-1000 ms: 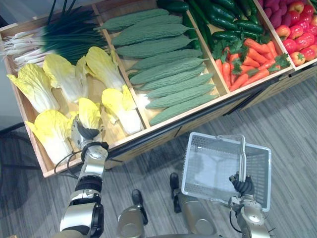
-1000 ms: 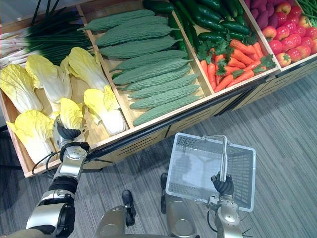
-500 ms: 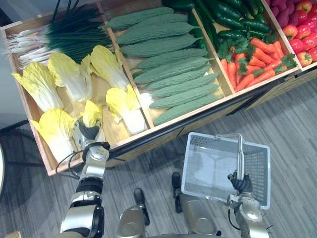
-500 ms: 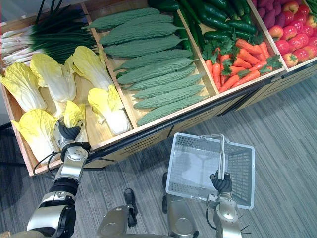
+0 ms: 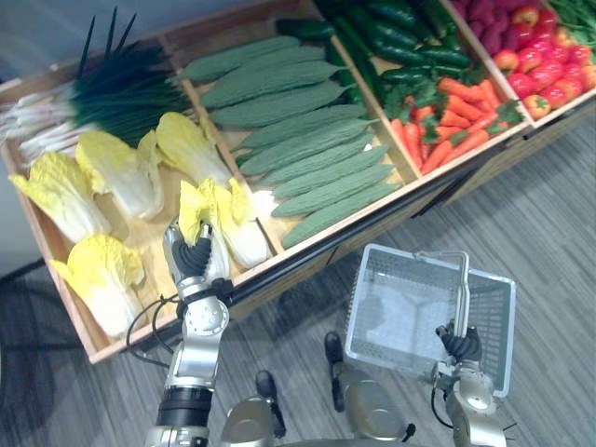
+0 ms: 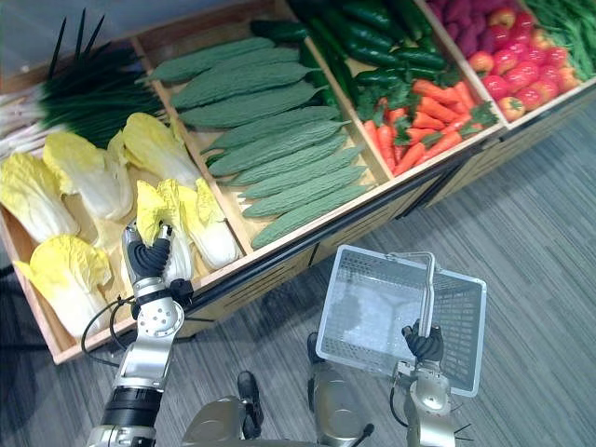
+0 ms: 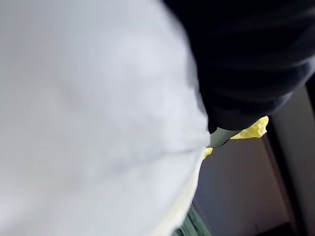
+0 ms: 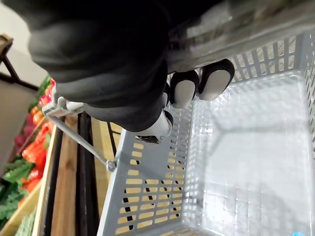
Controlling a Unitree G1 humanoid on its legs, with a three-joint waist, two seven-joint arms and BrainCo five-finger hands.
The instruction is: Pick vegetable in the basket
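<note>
**Left eye view: cabbage is up, basket waits to the right**

The left hand has its fingers curled round the leafy end of a yellow-leaved napa cabbage. It holds the cabbage upright over the near edge of the wooden produce stand, just beside a second yellow cabbage. The right hand is closed round the thin wire handle of the pale grey plastic basket, which hangs empty, near and well to the right.

The carry probably goes best with the grip kept gentle but secure, since the leaves would likely tear or slip. The cabbage should clear the stand's near lip before swinging right. The basket should be held level, the cabbage lowered lengthwise, and the fingers opened only once it rests on the basket floor.

Half a second ago the cabbage sat lower in the bin among the other heads. It has since risen and come nearer and rightward, while the right hand has kept its hold on the handle. The camera has also shifted slightly.
</note>
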